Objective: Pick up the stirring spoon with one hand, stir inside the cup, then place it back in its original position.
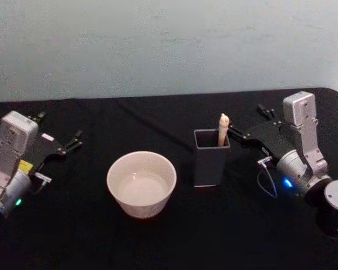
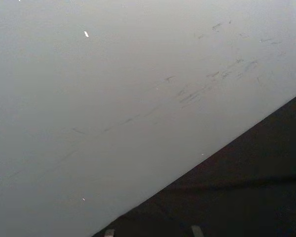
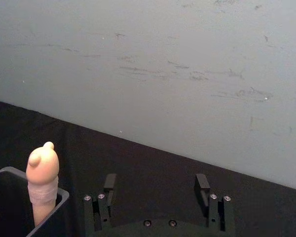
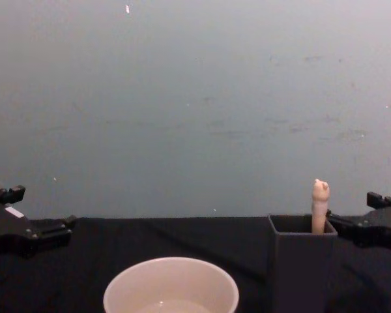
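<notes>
Black desk (image 1: 174, 236), cup (image 1: 141, 183) sitting well off to the right tool's (image 1: 241, 135) left, then the holder (image 1: 211, 157) right beside it. Spoon (image 1: 223, 129) stands upright in the holder, only the knobby handle poking out. Right tool is spread wide, empty; left tool (image 1: 74, 140) parked far off, released too. Spoon looks light, stiff, probably a bit slick, so pinch the handle just under the knob

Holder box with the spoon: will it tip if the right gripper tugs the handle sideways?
Probably: the holder box stands tall and narrow, apparently unfastened. The stirring spoon leans on its rim, so sideways pull transfers. The open right gripper should likely lift straight up.
</notes>
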Tool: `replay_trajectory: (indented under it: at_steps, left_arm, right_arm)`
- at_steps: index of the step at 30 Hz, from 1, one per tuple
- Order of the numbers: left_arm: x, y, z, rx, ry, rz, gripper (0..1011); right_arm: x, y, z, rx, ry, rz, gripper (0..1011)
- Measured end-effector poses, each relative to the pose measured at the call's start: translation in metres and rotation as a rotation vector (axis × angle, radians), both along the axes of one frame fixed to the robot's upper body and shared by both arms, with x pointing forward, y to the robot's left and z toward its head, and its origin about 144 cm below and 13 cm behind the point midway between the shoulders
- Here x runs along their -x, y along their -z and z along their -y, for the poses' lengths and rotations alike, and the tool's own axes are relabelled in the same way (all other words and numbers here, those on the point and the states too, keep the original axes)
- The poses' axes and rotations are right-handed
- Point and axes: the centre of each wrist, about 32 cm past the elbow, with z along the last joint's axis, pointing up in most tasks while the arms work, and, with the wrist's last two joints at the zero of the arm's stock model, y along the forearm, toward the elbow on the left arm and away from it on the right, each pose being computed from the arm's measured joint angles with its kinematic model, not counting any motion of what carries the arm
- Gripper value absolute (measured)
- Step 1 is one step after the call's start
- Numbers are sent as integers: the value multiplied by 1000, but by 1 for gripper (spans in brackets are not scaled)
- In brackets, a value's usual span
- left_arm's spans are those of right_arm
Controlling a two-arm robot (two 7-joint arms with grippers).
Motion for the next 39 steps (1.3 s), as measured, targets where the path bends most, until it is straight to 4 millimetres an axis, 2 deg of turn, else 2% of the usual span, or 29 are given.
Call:
replay_trajectory:
  at_steps: [39]
  left_arm:
    - [0,0,0,0,0,0,1001]
  right_arm:
    - [0,0,0,-2,0,2,1003]
